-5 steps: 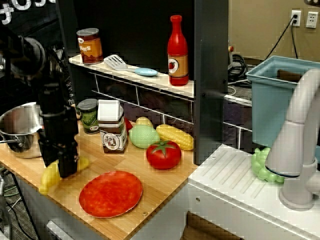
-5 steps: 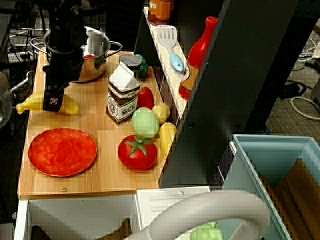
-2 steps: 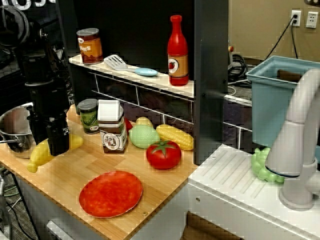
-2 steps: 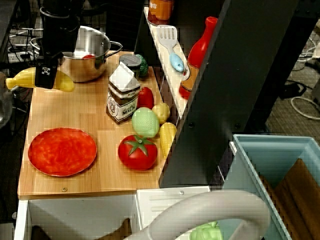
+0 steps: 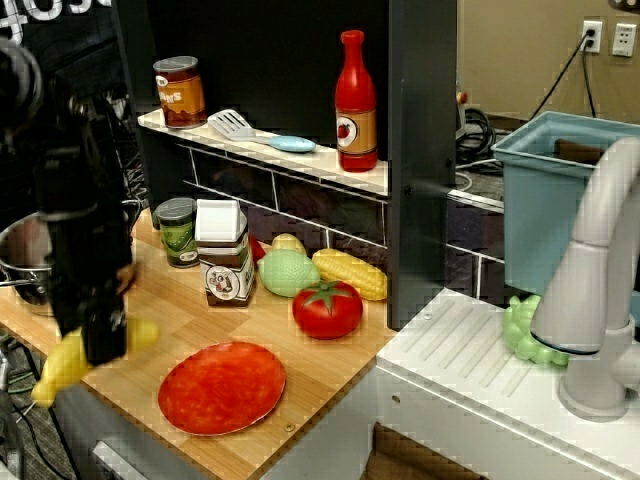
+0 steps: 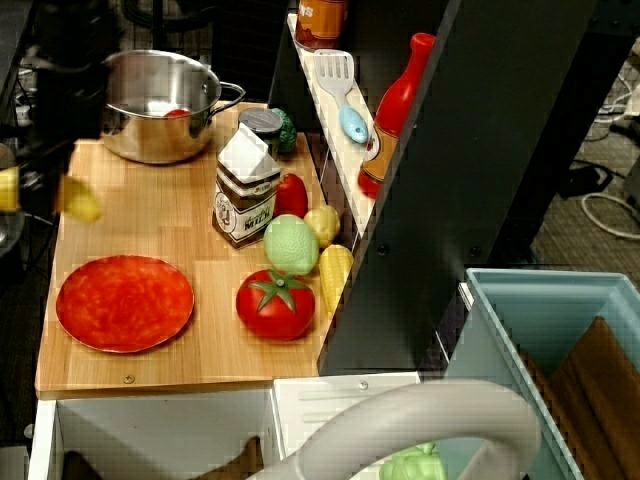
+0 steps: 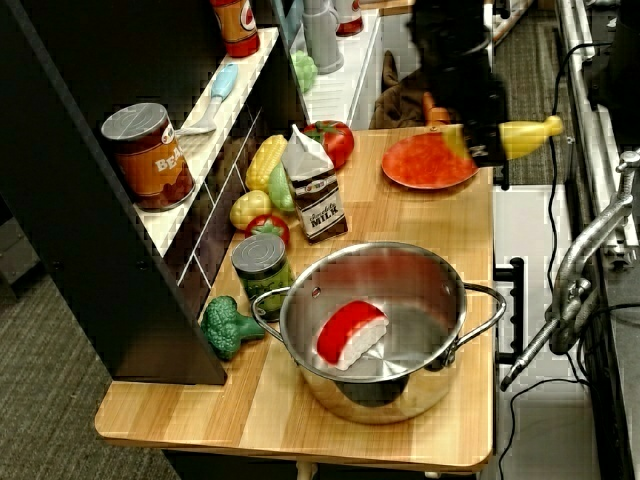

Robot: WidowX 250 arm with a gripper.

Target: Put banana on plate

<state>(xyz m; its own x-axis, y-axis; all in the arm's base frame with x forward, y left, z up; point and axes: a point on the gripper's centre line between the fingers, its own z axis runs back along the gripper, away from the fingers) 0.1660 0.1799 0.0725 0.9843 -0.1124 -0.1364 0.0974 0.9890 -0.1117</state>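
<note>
Yellow banana (image 5: 62, 362) is held clamped in the gripper (image 5: 103, 340), lifted clear of the wooden counter (image 5: 200, 320), at nine o'clock from the red plate (image 5: 221, 387). The carrying step is judged underway; next, it should be moved over the plate and lowered.

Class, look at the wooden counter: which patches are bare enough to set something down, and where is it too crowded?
Bare wood lies between the pot, the milk carton and the plate, and between the plate and the tomato. The plate is empty too. It is crowded along the back wall, from the green can to the corn.
</note>
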